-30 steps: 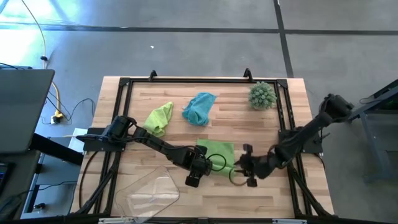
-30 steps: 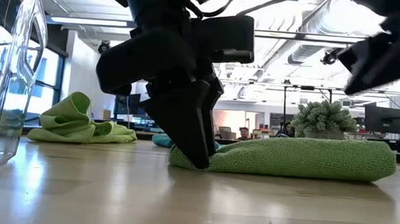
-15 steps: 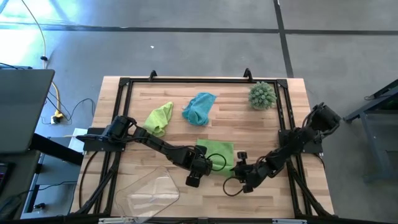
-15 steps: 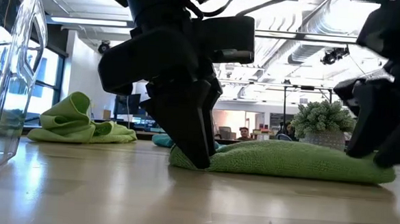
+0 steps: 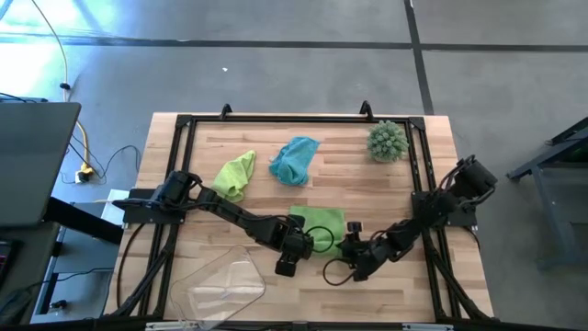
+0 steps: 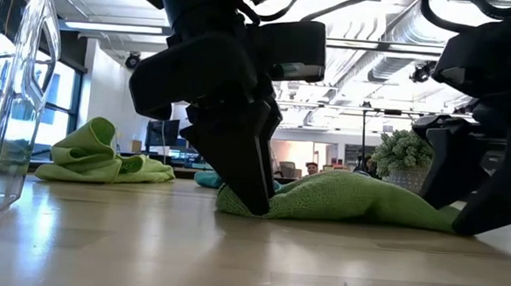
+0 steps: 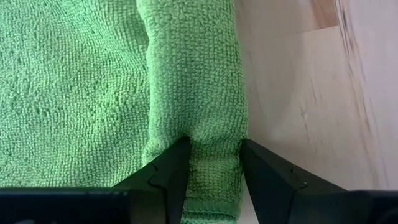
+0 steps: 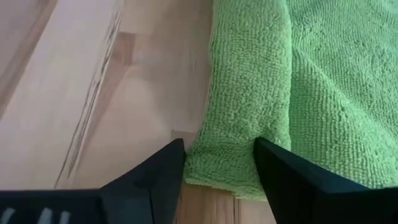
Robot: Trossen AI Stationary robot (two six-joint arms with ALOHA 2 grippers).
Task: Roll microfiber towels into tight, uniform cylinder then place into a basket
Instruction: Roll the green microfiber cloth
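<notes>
A lime green towel (image 5: 320,223) lies flat near the table's middle, its near edge rolled into a short roll (image 7: 196,93). My left gripper (image 5: 298,245) is shut on the roll's left end. My right gripper (image 5: 355,255) stands open astride the roll's right end (image 8: 239,106). In the low view the towel (image 6: 358,199) humps up between the two grippers. A second lime green towel (image 5: 236,174) and a teal towel (image 5: 294,158) lie crumpled farther back. The clear basket (image 5: 225,280) stands tilted at the near left. My left gripper pinches the left end of the roll (image 7: 211,163) between its two fingers, which come steeply from above and straddle the roll. That end rests on the table. My right gripper has one finger (image 8: 283,171) on each side of the roll's right end (image 8: 224,158), slanting down from the right. The towel lies against both fingers and on the table.
A spiky grey-green ball (image 5: 387,142) sits at the far right corner. A black frame (image 5: 276,119) runs round the tabletop. Bare wood lies to the right of the basket, along the near edge.
My right gripper has come down and toward the table's left, onto the towel's right end. That end, flat and thick before, has been pushed inward. The towel's middle now bulges up. My left gripper and the left end have stayed put.
</notes>
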